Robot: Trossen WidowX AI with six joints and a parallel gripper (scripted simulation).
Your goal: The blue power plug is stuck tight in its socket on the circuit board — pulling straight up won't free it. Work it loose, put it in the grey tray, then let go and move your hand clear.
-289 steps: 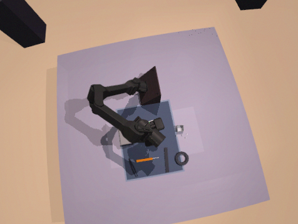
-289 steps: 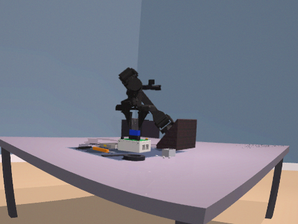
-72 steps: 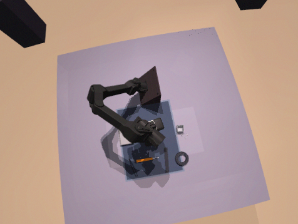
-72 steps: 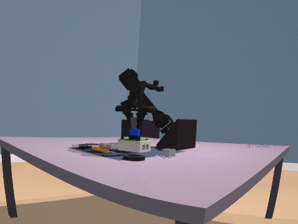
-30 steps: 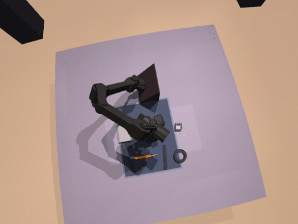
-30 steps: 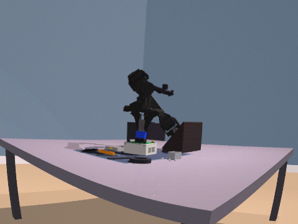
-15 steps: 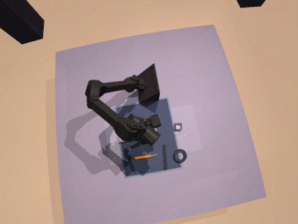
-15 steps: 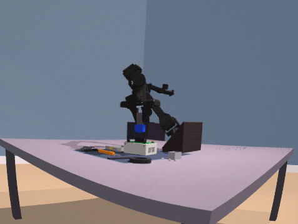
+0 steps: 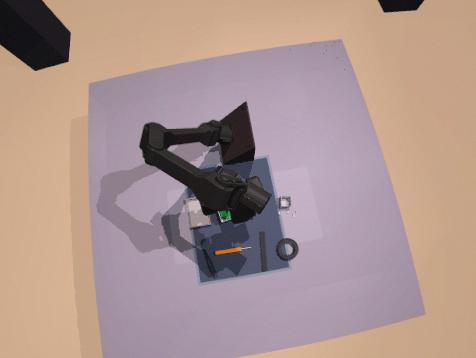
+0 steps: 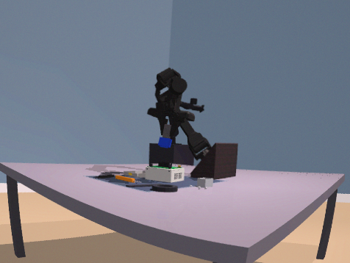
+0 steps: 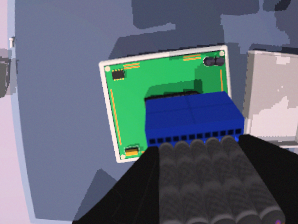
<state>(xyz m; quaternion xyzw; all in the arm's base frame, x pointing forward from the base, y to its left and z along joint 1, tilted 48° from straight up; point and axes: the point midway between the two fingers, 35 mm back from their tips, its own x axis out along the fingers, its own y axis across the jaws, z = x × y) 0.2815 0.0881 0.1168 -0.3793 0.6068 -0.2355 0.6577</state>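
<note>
Clearly, pincer (image 10: 166, 137) (image 11: 198, 149): closed on the blue plug.
Blue power plug (image 10: 165, 142) (image 11: 194, 117): out of its socket, between the pincer's fingers, tilted.
Circuit board (image 9: 224, 215) (image 10: 162, 167) (image 11: 135, 100): below the pincer, apart from the plug.
Grey tray (image 9: 198, 214) (image 11: 272, 97): beside the board, lower than the pincer.

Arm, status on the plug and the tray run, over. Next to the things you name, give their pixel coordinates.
Gripper (image 10: 165, 133) (image 11: 198, 149) shut on blue plug (image 10: 165, 142) (image 11: 192, 117). Plug clear of circuit board (image 9: 224, 215) (image 10: 162, 167) (image 11: 135, 107), held above it. Grey tray (image 9: 199, 220) (image 11: 272, 100) alongside; no obstruction seen between.
</note>
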